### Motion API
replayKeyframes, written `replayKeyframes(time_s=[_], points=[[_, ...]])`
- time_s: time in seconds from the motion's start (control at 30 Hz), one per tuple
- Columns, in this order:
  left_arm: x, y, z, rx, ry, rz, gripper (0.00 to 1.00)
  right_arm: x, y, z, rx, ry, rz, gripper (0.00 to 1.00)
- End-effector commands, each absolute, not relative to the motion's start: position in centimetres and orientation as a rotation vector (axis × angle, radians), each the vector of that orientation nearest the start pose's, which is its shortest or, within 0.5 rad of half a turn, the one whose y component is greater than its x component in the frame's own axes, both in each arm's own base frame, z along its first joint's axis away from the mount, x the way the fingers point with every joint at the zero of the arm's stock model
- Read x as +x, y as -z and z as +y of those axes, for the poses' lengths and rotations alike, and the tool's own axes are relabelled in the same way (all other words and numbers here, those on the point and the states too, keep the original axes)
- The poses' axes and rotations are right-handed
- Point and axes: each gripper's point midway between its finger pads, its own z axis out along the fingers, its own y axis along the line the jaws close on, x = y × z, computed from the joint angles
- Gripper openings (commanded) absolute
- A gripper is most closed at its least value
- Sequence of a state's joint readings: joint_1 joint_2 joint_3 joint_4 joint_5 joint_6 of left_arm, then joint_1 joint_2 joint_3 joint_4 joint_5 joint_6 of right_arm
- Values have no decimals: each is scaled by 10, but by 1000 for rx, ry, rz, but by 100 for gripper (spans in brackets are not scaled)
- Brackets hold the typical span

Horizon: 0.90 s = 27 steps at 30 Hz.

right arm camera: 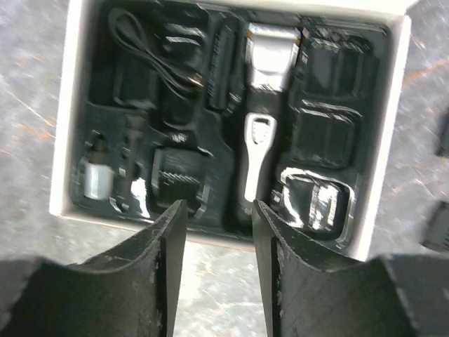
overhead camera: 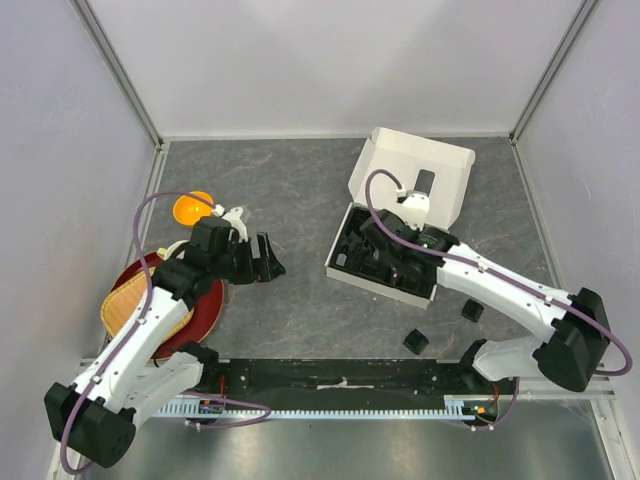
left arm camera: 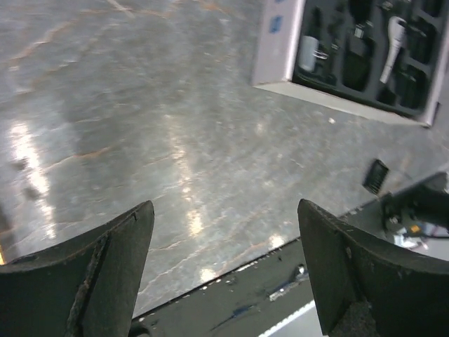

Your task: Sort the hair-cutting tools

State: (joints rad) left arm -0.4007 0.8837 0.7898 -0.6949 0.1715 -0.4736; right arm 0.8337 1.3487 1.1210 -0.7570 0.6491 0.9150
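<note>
From above, the left claw (overhead camera: 265, 258) hangs over the grey desk (overhead camera: 300, 190) with its jaws spread and nothing between them, near an orange bowl (overhead camera: 190, 208) and a red plate (overhead camera: 205, 310). The right claw (overhead camera: 375, 255) hovers over the open white cardboard box (overhead camera: 375, 283). A guard comb (overhead camera: 416, 341) and a second guard comb (overhead camera: 472, 310) lie loose on the desk in front of the box, apart from each other.

The left wrist view shows that claw's two fingers (left arm camera: 105, 274) wide apart over bare desk, with the box at the upper right.

The right wrist view looks down into the box's black tray (right arm camera: 217, 151). The right claw's fingers (right arm camera: 158, 267) stand partly apart and empty above the near wall. In the tray, the hair clipper (right arm camera: 263, 105) lies in the middle. The cable (right arm camera: 151, 53) is coiled at the upper left. The clear bottle (right arm camera: 97, 179) and the brush (right arm camera: 132, 158) sit side by side at the lower left.
</note>
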Motion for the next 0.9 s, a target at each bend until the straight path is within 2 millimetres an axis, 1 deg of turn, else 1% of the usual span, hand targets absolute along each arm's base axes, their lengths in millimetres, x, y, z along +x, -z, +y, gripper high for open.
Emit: replayKeyframes(time_s=[0.0, 0.03, 0.07, 0.1, 0.13, 0.2, 0.23, 0.3, 0.33, 0.37, 0.43, 0.47, 0.5, 0.57, 0.63, 0.73, 0.8, 0.83, 0.87], points=[[192, -177, -194, 251, 981, 2341, 89, 239, -155, 152, 297, 14, 2349, 53], [188, -176, -199, 269, 1005, 2344, 89, 232, -154, 145, 307, 31, 2362, 54], [180, -176, -208, 306, 1040, 2349, 89, 226, -152, 141, 328, 30, 2369, 58], [175, -177, -215, 336, 1074, 2345, 89, 220, -154, 134, 341, 26, 2371, 63], [169, -176, -226, 374, 1111, 2345, 89, 216, -154, 132, 341, 22, 2381, 66], [160, -175, -238, 420, 1163, 2348, 89, 206, -152, 123, 372, 27, 2392, 70], [156, -174, -248, 450, 1195, 2348, 89, 201, -148, 123, 379, 17, 2410, 70], [152, -168, -255, 465, 1202, 2361, 89, 192, -139, 119, 424, 10, 2437, 72], [151, -165, -261, 474, 1208, 2374, 89, 185, -133, 122, 447, -17, 2470, 73], [152, -163, -262, 473, 1203, 2378, 89, 178, -123, 119, 465, -7, 2495, 74], [155, -159, -262, 462, 1179, 2390, 88, 170, -112, 120, 563, -27, 2520, 76], [157, -157, -262, 456, 1165, 2394, 88, 161, -101, 118, 592, -19, 2552, 79], [159, -155, -261, 448, 1147, 2396, 88, 157, -96, 118, 667, -29, 2555, 79], [161, -154, -260, 449, 1132, 2394, 88, 147, -82, 115, 740, -8, 2582, 80], [164, -153, -258, 451, 1102, 2388, 88, 142, -73, 110, 823, 19, 2574, 80], [170, -148, -254, 456, 1041, 2395, 88, 140, -68, 106, 892, 34, 2552, 80], [172, -144, -251, 452, 1003, 2406, 88, 139, -65, 107, 917, 36, 2552, 83], [173, -144, -251, 449, 997, 2409, 88, 137, -60, 105, 936, 45, 2553, 87], [175, -144, -250, 444, 989, 2407, 88, 138, -58, 108, 947, 36, 2554, 94]])
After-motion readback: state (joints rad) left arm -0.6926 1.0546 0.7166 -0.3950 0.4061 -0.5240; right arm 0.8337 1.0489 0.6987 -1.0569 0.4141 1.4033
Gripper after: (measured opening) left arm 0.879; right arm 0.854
